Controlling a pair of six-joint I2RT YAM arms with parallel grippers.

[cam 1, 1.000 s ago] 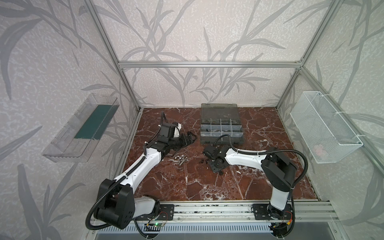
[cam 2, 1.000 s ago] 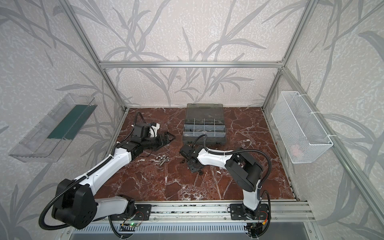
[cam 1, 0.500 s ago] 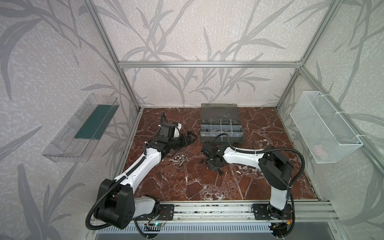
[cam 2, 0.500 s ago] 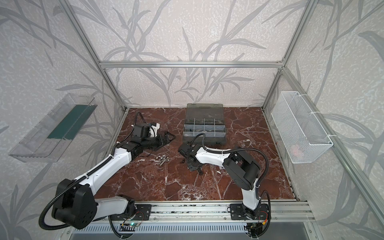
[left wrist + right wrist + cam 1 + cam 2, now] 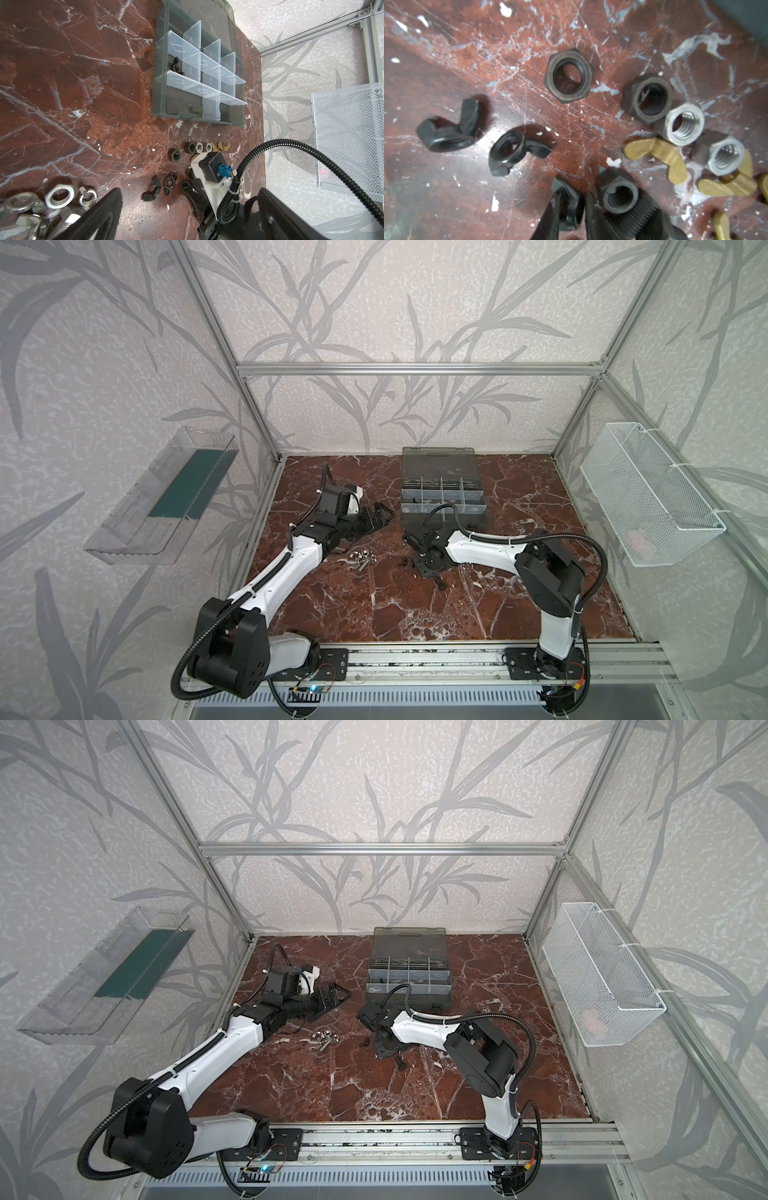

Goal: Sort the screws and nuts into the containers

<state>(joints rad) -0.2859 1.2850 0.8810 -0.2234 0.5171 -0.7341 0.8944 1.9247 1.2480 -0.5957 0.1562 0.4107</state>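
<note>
Though blurry, right hand (image 5: 571, 222) around nut (image 5: 566, 195)

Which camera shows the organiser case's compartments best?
The left wrist view: the organiser case is close, dividers distinct. Both top views show it small; the right wrist view only a blurred corner.

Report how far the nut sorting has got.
Done: a few black wing nuts sit in one compartment of the dark grey plastic organiser case. In hand: the right gripper is closed on a small black nut; the left gripper hangs open. Left: black hex nuts, silver hex nuts, brass wing nuts and a pile of large silver nuts lie on the marble table.
</note>
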